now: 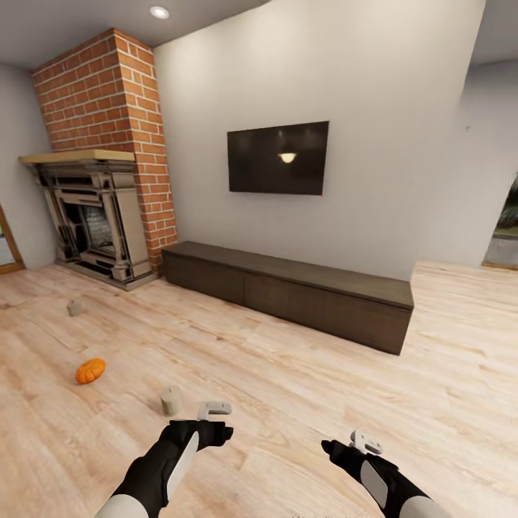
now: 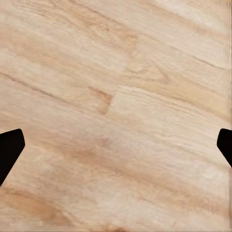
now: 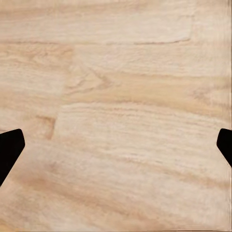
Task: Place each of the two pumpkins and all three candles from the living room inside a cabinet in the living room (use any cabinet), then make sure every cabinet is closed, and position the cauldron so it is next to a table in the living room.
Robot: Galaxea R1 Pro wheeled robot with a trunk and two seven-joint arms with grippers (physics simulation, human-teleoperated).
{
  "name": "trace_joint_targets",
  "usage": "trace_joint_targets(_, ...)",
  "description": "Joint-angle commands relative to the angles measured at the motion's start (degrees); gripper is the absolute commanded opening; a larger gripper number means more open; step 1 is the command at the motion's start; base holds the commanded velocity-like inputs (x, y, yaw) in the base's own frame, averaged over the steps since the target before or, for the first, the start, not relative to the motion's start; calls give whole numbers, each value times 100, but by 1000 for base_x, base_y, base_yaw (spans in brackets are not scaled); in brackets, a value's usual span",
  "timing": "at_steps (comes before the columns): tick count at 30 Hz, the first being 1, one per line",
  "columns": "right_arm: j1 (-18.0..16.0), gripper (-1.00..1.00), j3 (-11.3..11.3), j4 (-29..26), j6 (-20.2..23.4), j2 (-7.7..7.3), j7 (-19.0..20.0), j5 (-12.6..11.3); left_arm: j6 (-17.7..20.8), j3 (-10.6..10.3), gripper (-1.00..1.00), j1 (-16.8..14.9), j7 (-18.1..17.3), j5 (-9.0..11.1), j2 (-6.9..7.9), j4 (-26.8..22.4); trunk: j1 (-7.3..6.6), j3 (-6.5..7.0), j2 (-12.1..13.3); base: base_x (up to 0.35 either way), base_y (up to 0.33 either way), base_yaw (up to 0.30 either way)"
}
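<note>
Pale wood floor (image 1: 288, 374) carries one pumpkin (image 1: 90, 370) and two candles (image 1: 171, 400), all well apart from the shut cabinet (image 1: 288, 291). Left tool (image 2: 116, 145) and right tool (image 3: 116, 145) hang spread, empty. A careless approach could knock the nearer candle rolling.

An orange pumpkin (image 1: 90, 370) and two grey-beige candles (image 1: 171, 401) (image 1: 74, 308) dot a pale wood-grain floor (image 1: 288, 388). A dark brown cabinet (image 1: 288, 291) lines the white wall (image 1: 388, 108), beside red brick chimney (image 1: 115, 108) and black television (image 1: 278, 157).
</note>
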Motion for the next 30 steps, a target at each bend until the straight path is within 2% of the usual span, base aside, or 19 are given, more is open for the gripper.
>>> trace_joint_targets(1, -2, 100, -13, -8, 32, 0, 16, -45, 29, -8, 100, -2, 17, 58, 3, -8, -2, -6, -3, -52, 71, -279)
trace_joint_targets(9, -2, 100, -10, -8, 25, 0, 16, -45, 30, -8, 100, -2, 23, 66, 3, -8, -2, -6, -3, 39, 113, -280)
trace_joint_targets(27, -2, 100, -3, -8, 17, 0, 16, 2, 30, -8, 100, -2, 25, 59, 3, 1, -2, -6, -3, 327, 33, -280)
trace_joint_targets(30, -2, 100, 5, 2, -173, 0, 16, 20, 30, -8, 100, -2, 25, 60, 0, 1, -2, -6, -3, 343, 30, -281)
